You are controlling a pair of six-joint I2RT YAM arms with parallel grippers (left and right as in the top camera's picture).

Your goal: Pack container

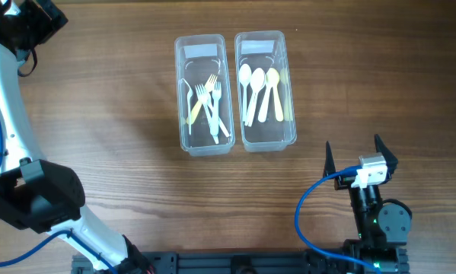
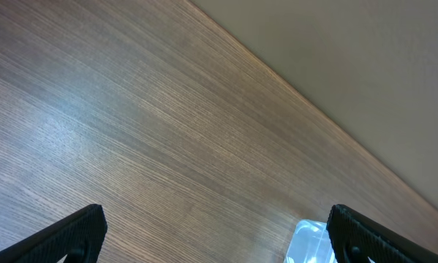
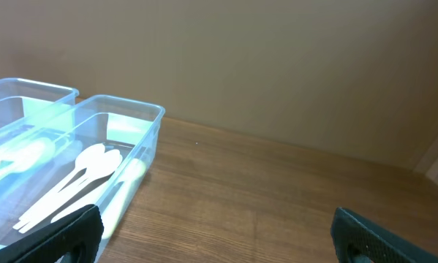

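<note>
Two clear plastic containers stand side by side, long sides touching or nearly so, on the far middle of the wooden tabletop (image 1: 98, 114). The left container (image 1: 201, 149) holds a loose heap of plastic forks (image 1: 211, 103), white and pale yellow, crossed over one another. The right container (image 1: 269, 144) holds plastic spoons (image 1: 259, 87), white and pale yellow, lying roughly parallel with their bowls toward the far end. Neither container has a lid on it.

The right gripper (image 1: 352, 144) hovers over bare wood at the near right, well apart from the containers, pointing past them toward the far edge. Its jaws stand wide apart with nothing between them. A blue cable (image 1: 304, 205) loops beside its arm. In the right wrist view both containers lie ahead on the left, the spoons nearest.

The left gripper (image 2: 215, 226) is at the far left corner of the tabletop, well away from the containers. Its jaws are also spread wide and hold nothing. Below it is bare wood, with one corner of a clear container at the bottom edge of the left wrist view; which container it is I cannot tell.
</note>
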